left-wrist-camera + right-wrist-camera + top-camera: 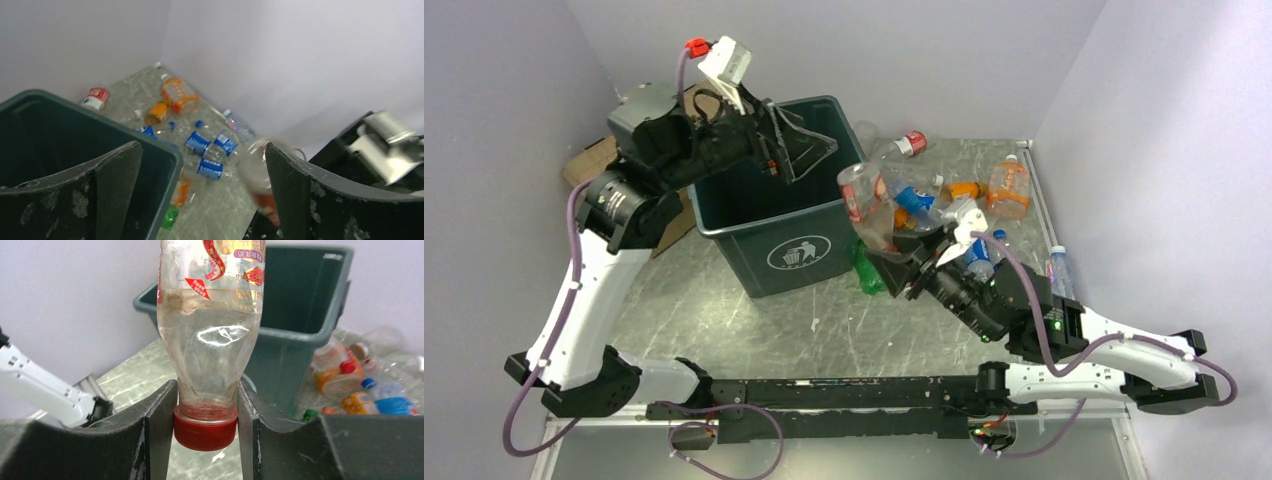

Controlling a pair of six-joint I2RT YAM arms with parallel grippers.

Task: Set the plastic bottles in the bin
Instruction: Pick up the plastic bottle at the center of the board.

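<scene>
The dark green bin (pixel 764 225) stands at the middle left; it also shows in the right wrist view (pixel 300 315) and the left wrist view (pixel 45 135). My right gripper (pixel 902 262) is shut on a clear bottle with a red cap and red label (pixel 210 330), held by its neck, cap toward the wrist, just right of the bin (pixel 864 195). My left gripper (pixel 799 150) is open and empty above the bin's far right part. Several other bottles (pixel 964 195) lie on the table right of the bin, clear, orange and blue-labelled (pixel 200 142).
A green bottle (pixel 867 272) lies by the bin's front right corner. A red-labelled bottle (pixel 909 145) lies near the back wall. Walls close in at left, back and right. A brown cardboard piece (pixel 589 160) lies behind the left arm.
</scene>
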